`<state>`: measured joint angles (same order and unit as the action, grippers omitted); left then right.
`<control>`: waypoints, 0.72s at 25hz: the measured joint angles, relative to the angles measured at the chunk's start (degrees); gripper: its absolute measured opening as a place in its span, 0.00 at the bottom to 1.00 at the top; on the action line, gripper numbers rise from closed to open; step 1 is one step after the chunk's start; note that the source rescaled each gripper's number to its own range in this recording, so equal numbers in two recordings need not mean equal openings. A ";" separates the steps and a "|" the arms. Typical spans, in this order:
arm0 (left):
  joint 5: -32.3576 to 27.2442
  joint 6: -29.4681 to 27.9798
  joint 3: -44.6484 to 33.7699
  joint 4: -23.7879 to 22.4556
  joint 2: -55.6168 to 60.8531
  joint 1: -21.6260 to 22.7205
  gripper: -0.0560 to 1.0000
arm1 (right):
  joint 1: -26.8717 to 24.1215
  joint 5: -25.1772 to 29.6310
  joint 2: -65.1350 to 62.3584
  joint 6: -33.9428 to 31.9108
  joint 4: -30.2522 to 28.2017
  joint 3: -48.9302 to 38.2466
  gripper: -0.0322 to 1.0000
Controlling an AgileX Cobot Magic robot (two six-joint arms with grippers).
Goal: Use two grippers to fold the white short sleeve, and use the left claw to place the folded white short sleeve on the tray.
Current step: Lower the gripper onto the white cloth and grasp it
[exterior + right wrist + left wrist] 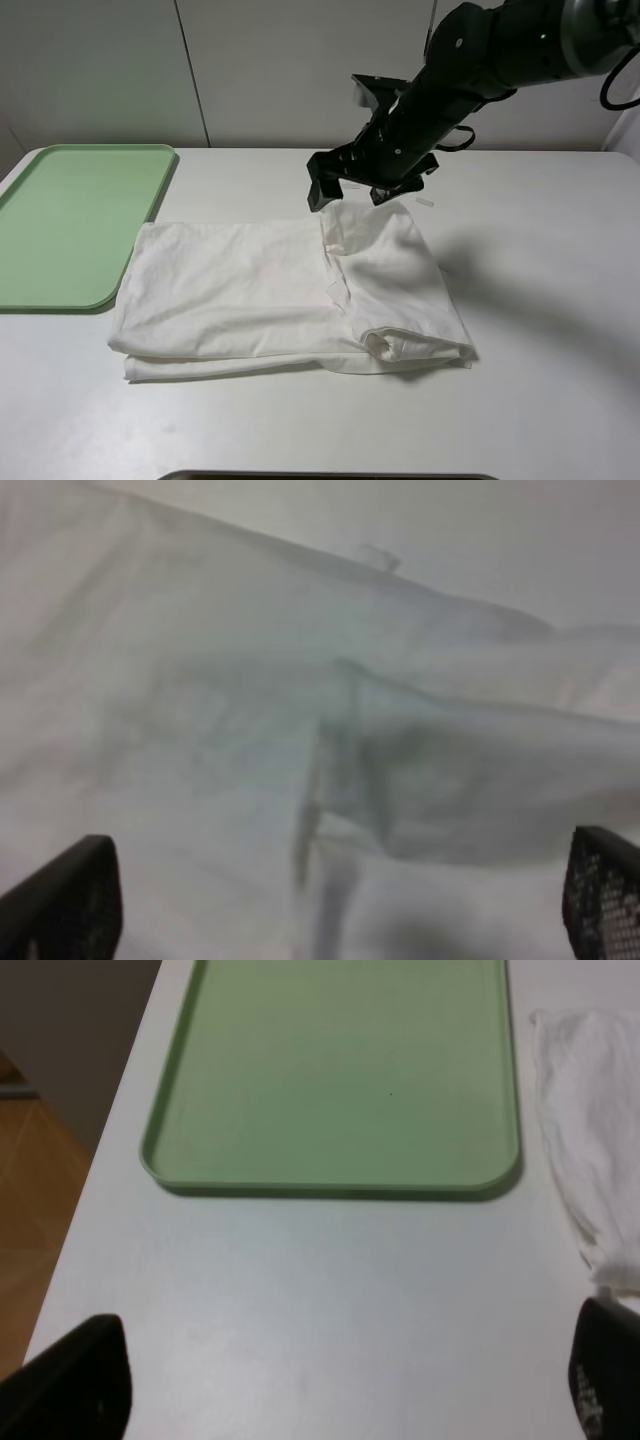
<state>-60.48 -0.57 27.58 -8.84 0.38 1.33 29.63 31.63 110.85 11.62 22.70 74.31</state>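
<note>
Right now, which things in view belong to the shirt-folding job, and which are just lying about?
Belongs to the job:
- white short sleeve, partly folded
- tray, beside the shirt
- right hand, open above the shirt
- left hand, open, facing the tray

Just lying about:
- small white tape strip on the table

Count, as seen from the room:
- white short sleeve (290, 295): one
- tray (75, 225), at the left: one
- table (540, 400): one
- grippers: one, the right gripper (352, 195)
- small white strip (425, 202), far side: one
</note>
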 joint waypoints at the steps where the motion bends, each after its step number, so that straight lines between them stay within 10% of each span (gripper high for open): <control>1: 0.00 0.00 0.00 0.00 0.00 0.00 0.87 | -1.04 1.39 -0.47 -1.18 -0.52 0.00 0.96; 18: 0.06 0.00 0.00 -0.16 0.00 0.00 0.87 | -9.79 -2.80 9.27 -0.53 3.44 3.80 0.96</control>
<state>-60.42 -0.57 27.58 -9.00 0.38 1.33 19.84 28.84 120.12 11.09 26.14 78.11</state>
